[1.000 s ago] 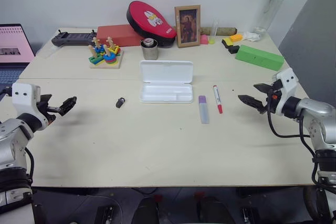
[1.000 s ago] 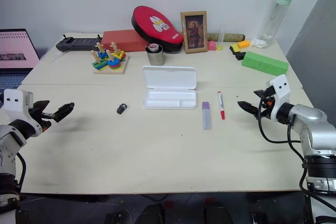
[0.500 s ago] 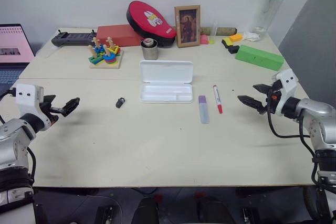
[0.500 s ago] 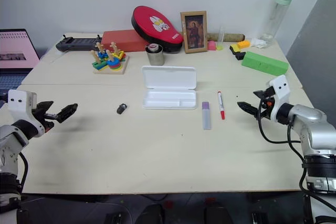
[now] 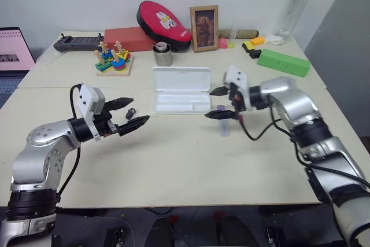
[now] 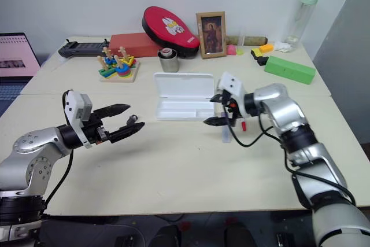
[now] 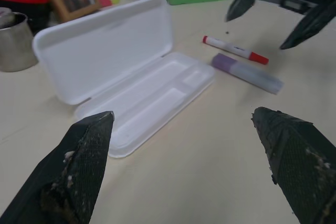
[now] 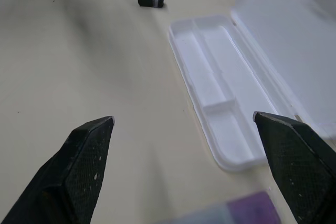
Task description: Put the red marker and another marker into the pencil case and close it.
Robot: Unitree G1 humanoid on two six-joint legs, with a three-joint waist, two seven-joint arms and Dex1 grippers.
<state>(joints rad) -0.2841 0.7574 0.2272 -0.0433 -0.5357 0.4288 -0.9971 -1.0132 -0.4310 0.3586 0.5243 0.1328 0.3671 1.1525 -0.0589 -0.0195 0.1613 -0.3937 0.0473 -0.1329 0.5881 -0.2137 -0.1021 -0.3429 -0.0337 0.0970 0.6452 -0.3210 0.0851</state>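
The white pencil case (image 5: 180, 79) lies open at mid-table, its lid laid back and its tray empty. Just right of it lie the thin red marker (image 7: 234, 50) and the thicker lavender marker (image 5: 223, 125), side by side on the table. My right gripper (image 5: 209, 104) hovers open over the lavender marker's far end, pointing left toward the case, and hides most of the red marker in the head views. My left gripper (image 5: 140, 110) is open left of the case, with a small black object (image 5: 130, 111) lying by its fingertips.
Along the back stand a green block (image 5: 284, 62), a clear bottle (image 5: 295, 5), a framed picture (image 5: 204, 19), a metal cup (image 5: 162, 54), a wooden stacking toy (image 5: 114, 61) and a red box (image 5: 124, 37). A laptop (image 5: 14, 47) sits at far left.
Both arms have swung in from the table's sides toward the middle. The left gripper now sits near the small black object, the right one over the markers. Both stay open.
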